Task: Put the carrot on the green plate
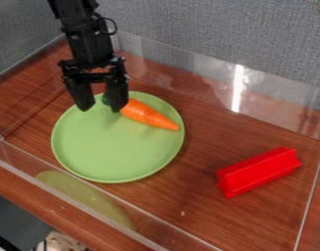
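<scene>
The carrot (151, 116) lies on the far right part of the green plate (104, 155), with its orange tip pointing toward the right rim. Its leafy end sits right beside the right finger (114, 95) and is mostly hidden by it. My gripper (97, 100) points down over the plate's far edge, just left of the carrot. It is open, and nothing is between its black fingers.
A red rectangular block (258, 172) lies on the wooden table at the right front. Clear acrylic walls (215, 78) ring the work area. A pale yellowish disc (71, 191) shows at the front left edge.
</scene>
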`<action>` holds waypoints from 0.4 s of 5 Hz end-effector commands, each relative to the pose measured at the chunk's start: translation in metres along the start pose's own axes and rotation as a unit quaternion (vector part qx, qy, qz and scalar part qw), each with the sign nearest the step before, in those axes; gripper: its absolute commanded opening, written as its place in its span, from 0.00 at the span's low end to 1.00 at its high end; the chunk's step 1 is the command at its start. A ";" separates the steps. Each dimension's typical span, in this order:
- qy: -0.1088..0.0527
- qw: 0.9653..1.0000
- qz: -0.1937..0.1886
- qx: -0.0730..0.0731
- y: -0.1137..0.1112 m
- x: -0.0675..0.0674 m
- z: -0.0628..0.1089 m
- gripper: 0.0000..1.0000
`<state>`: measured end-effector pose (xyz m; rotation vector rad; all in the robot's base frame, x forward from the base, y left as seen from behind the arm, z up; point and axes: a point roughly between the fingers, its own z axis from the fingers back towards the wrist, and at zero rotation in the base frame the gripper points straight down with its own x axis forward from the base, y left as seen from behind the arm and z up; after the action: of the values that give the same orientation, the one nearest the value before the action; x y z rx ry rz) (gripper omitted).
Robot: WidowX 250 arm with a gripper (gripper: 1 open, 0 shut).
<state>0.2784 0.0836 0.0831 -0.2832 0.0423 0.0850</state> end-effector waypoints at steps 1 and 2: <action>-0.047 0.997 0.053 0.009 -0.007 0.012 0.011 1.00; -0.064 0.992 0.110 0.007 -0.006 0.025 0.006 1.00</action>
<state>0.2960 0.0819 0.0751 -0.2686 -0.0050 0.3304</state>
